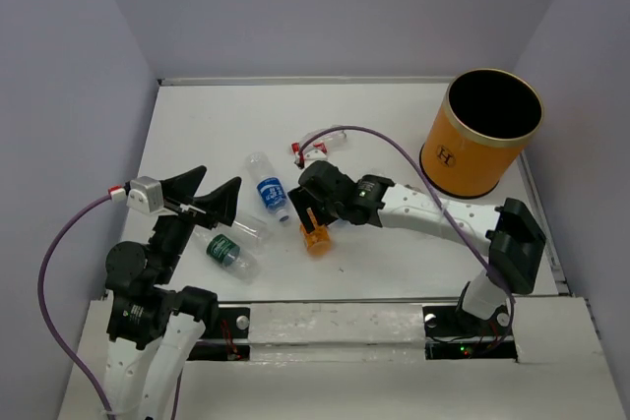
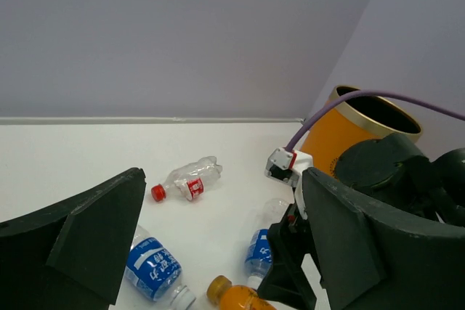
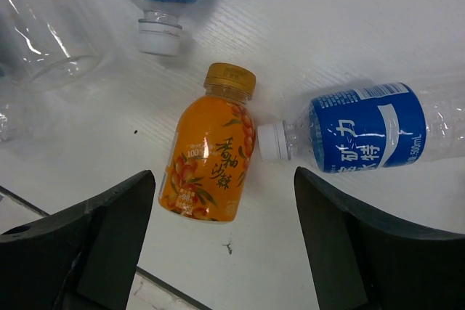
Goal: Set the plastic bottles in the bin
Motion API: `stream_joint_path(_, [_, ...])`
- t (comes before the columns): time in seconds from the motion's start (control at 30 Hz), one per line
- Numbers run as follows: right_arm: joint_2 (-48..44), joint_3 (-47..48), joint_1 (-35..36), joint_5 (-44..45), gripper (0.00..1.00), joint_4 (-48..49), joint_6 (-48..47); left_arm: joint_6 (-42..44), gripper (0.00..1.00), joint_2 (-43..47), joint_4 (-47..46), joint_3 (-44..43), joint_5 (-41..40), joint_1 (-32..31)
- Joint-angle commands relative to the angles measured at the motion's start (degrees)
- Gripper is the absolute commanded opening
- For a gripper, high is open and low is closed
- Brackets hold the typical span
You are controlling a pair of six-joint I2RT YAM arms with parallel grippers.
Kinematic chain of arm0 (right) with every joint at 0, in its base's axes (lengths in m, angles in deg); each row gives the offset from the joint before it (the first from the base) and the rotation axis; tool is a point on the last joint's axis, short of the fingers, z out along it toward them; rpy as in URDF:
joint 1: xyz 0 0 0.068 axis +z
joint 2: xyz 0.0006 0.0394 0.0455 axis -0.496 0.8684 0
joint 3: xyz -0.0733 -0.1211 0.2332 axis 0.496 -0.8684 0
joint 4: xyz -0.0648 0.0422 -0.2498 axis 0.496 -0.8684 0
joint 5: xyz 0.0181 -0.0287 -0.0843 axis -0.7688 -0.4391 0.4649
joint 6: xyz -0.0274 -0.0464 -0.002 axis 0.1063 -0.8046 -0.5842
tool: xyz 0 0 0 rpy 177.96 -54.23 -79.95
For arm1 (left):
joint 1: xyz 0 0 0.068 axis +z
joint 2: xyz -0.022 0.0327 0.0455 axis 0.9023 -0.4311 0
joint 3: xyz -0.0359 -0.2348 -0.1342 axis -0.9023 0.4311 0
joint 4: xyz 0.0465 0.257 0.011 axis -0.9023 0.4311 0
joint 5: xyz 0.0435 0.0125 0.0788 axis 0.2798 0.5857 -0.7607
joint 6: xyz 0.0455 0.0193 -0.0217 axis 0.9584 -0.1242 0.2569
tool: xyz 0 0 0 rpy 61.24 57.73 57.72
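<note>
Squarely between wide-apart fingers [image 3: 94, 245] of right tool [image 3: 224, 176]: orange bottle [image 3: 209, 157], touching neither.

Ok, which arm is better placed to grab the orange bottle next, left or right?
Right. The right gripper hangs open directly over the orange bottle, which lies between its jaws. That arm is also on the bin's side. The left gripper is open too but sits farther left.

I read "H" on the bin [image 1: 474, 152], "100%" and Chinese characters on the orange bottle [image 3: 209, 166], and Chinese characters on the blue-labelled bottle [image 3: 365, 132].
</note>
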Motion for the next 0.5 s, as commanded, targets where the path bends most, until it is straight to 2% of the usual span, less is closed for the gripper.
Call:
stream_joint_path(0.0, [1.8, 5.3, 0.7, 0.1, 0.83, -2.0, -1.2, 0.8, 0.99, 0.2, -1.5, -2.0, 0.4, 0.3])
stream_joint_path(0.27, [8.5, 9.3, 0.7, -2.4, 0.84, -4.9, -1.6, 0.7, 0.99, -0.1, -1.3, -1.7, -0.7, 0.2])
stream_joint_path(0.47, [11.7, 11.2, 0.7, -0.9, 0.85, -6.1, -2.2, 0.9, 0.99, 0.1, -1.3, -1.8, -0.7, 0.3])
